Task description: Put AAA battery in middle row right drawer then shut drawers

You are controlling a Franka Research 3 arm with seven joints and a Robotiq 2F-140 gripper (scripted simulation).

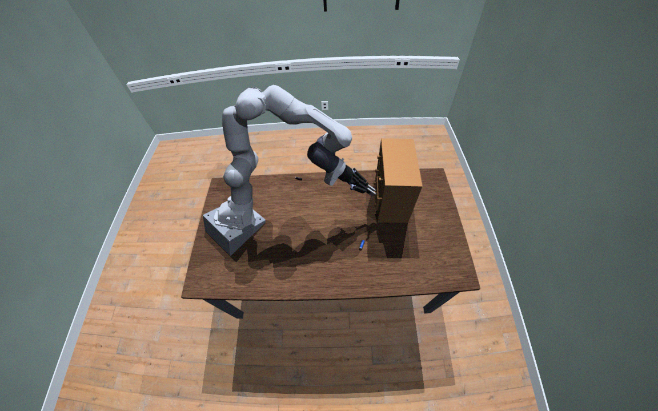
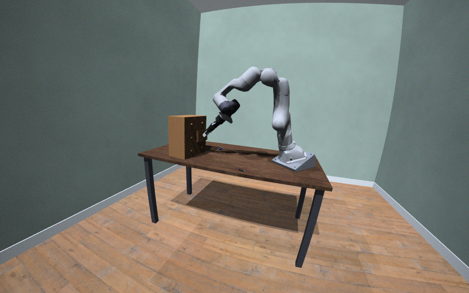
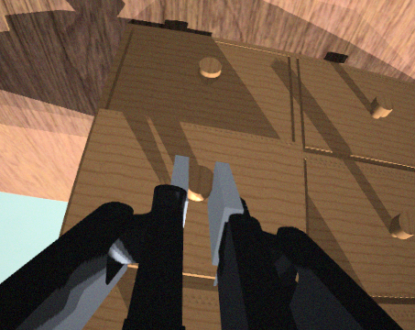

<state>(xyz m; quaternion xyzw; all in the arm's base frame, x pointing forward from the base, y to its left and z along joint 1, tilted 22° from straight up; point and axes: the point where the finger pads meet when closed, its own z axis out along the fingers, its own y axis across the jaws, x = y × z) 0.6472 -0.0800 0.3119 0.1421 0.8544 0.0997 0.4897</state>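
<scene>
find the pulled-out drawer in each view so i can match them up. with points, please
Top: right of centre, a narrow strip jutting from the left face of the chest [image 1: 400,161] [image 2: 176,136] [image 3: 344,115].
Exterior: left of centre, middle row, right column, the drawer [image 1: 378,189] [image 2: 200,136] [image 3: 262,188] standing out.
Wrist: large, centre to left, its knob [image 3: 200,181] between the fingers of the pincer [image 1: 373,192] [image 2: 204,134] [image 3: 198,181].
Shared landmark: the chest.
</scene>
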